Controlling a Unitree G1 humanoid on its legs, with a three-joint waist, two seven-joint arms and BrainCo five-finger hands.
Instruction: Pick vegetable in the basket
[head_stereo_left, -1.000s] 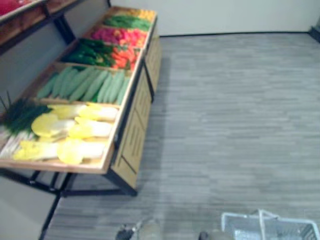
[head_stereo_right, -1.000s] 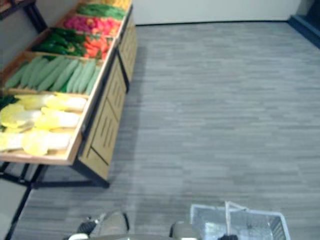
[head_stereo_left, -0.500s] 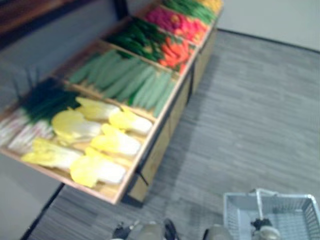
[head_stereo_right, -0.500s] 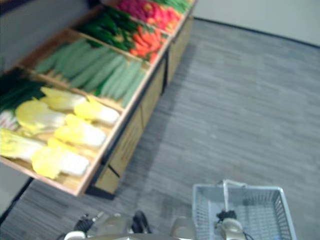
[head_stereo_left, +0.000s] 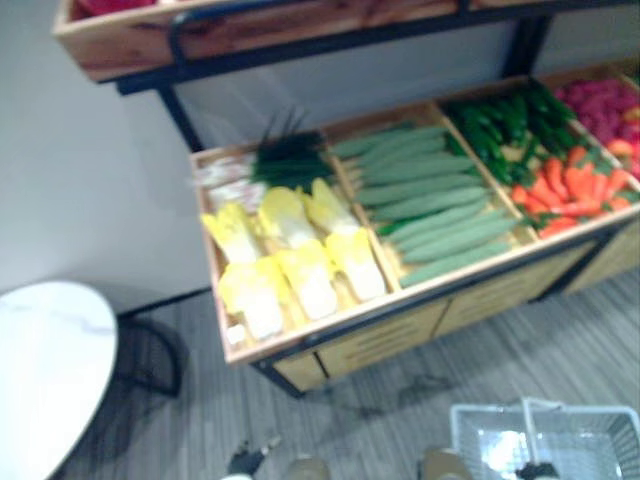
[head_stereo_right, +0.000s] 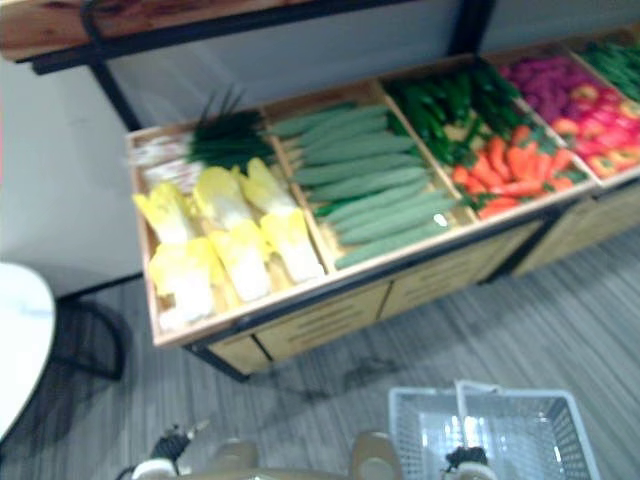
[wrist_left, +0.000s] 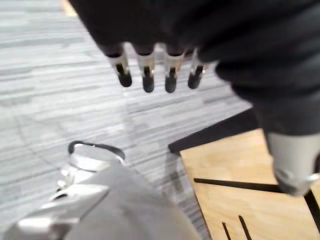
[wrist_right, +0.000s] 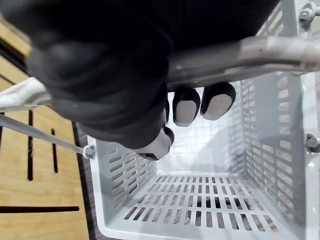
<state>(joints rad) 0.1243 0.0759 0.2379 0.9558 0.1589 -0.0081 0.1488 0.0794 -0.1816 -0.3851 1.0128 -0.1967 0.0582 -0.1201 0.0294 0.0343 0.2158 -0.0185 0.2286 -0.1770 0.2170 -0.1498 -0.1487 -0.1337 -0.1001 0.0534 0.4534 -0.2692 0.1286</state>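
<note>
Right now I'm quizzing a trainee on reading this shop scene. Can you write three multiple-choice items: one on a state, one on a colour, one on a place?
1. The right hand is:
A. shut on the handle of the basket
B. open, holding nothing
C. pressing the basket's wall with straight fingers

2. The basket is:
A. red
B. pale grey
C. green

3. The cucumbers lie:
A. inside the basket
B. in the right hand
C. in the compartment beside the cabbages

Answers:
1 A: in the right wrist view its fingers curl round the handle.
2 B: the basket's slotted walls show pale grey.
3 C: the two fill neighbouring compartments, and the basket is empty.
</note>
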